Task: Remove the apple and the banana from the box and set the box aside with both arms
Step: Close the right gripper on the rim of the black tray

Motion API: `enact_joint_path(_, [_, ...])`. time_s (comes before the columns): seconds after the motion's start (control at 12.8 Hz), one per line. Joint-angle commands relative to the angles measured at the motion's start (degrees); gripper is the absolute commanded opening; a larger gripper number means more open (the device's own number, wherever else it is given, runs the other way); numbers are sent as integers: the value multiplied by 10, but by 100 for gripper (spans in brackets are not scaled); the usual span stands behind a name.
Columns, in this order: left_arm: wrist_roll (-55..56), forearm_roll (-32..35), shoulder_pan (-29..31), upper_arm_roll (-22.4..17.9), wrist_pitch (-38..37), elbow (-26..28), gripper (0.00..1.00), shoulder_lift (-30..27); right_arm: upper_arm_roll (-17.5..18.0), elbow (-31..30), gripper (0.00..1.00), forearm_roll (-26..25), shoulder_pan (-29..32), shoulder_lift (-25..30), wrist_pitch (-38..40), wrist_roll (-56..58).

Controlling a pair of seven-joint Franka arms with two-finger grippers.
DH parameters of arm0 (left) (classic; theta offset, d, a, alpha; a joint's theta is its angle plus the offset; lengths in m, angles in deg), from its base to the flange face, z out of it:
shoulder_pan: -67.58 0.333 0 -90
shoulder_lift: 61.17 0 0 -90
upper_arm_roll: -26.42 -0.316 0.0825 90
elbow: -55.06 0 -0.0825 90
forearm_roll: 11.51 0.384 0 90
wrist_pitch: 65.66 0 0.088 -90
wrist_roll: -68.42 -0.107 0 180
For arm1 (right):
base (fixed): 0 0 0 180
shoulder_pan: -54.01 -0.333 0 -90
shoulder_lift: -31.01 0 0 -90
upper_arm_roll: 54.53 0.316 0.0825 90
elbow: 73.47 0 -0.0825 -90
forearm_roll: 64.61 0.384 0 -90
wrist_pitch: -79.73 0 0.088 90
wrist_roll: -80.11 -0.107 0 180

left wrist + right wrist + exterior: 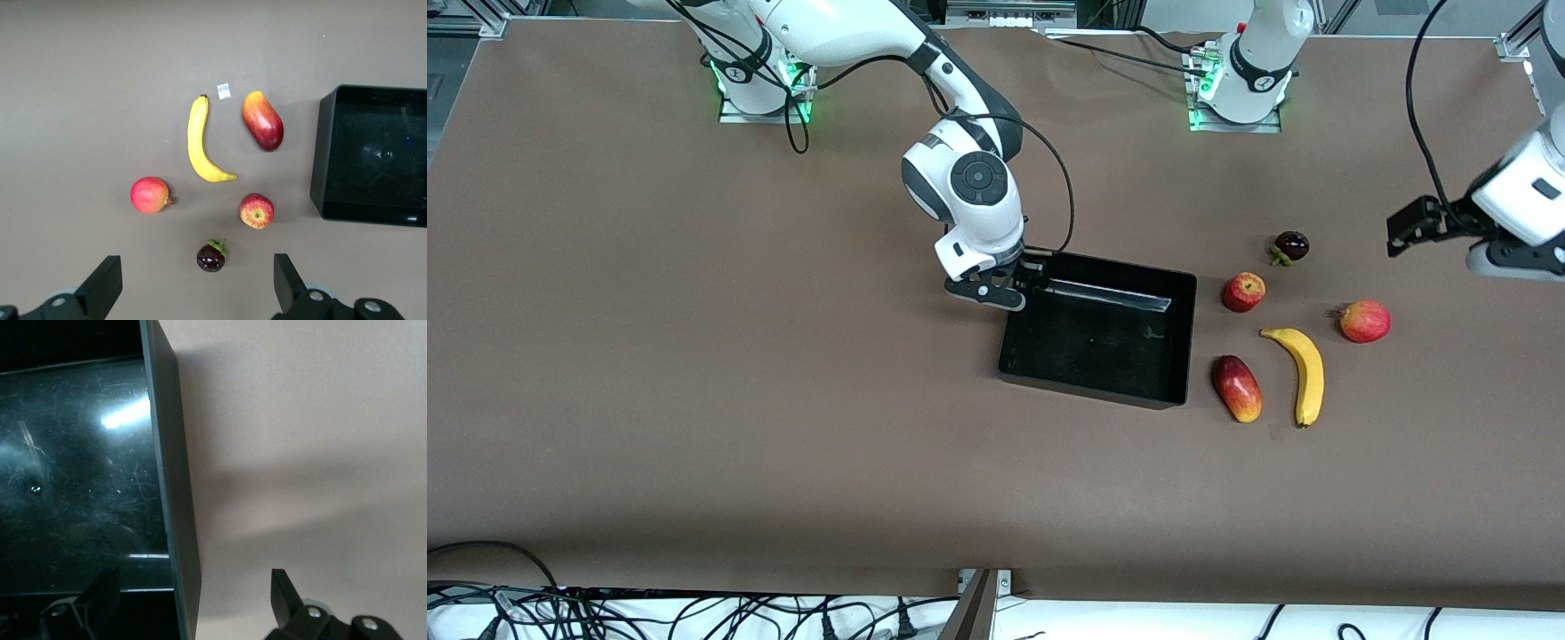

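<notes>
The black box (1089,384) sits mid-table. My right gripper (1021,286) is low at its corner toward the right arm's end. It is open and astride the box wall (170,453): in the right wrist view (192,597) one finger is inside and one outside, neither touching. The apple (1243,292) lies beside the box toward the left arm's end. The banana (1305,373) lies nearer the front camera than the apple. My left gripper (1516,260) is open and empty, high over the table at the left arm's end. In its view (195,287) I see the banana (198,143), apple (257,211) and box (320,160).
An oblong red-and-yellow mango (1237,388) lies between box and banana. A round red-orange fruit (1365,321) lies toward the left arm's end. A dark purple mangosteen (1290,246) lies farther from the front camera than the apple. A white scrap (223,91) lies by the banana's tip.
</notes>
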Motion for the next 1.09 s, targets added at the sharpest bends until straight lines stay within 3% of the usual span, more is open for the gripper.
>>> enact_joint_path(0.0, [-2,-10,-11,-14,15,30,100,-23,-4,13,100,-12,-5,-5,-1,-11])
enact_joint_path(1.01, [-8,-10,-6,-12,-15,23,100,-18,-4,13,100,-21,-4,-10,-1,-8])
